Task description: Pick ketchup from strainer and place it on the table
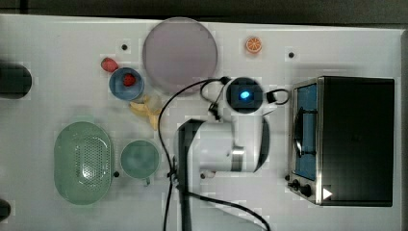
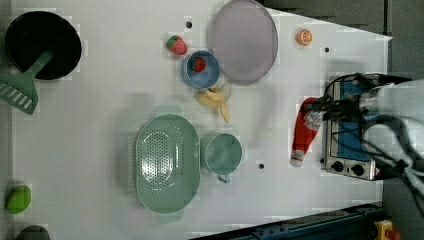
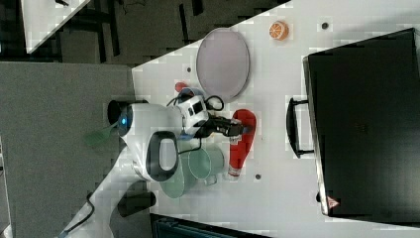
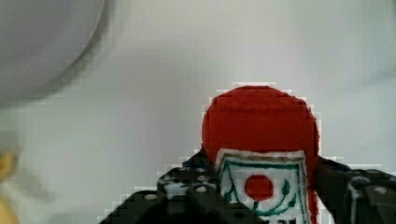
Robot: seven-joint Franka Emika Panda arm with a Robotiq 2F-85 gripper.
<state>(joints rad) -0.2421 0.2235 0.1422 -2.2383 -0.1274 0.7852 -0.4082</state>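
Your black end effector (image 4: pixel 261 205) grips the small red squeeze ketchup bottle (image 2: pixel 303 131) by its label, over the white bench (image 2: pixel 90 130), near the silver toaster oven (image 2: pixel 345 127), well apart from the pale green oval strainer (image 2: pixel 167 162)

The ketchup (image 4: pixel 261 126) looks soft and felt-like — matt red, with a stitched cloth label. The strainer (image 2: pixel 167 162) is smooth pale green plastic, and the table (image 1: pixel 57 38) is smooth, matt white.
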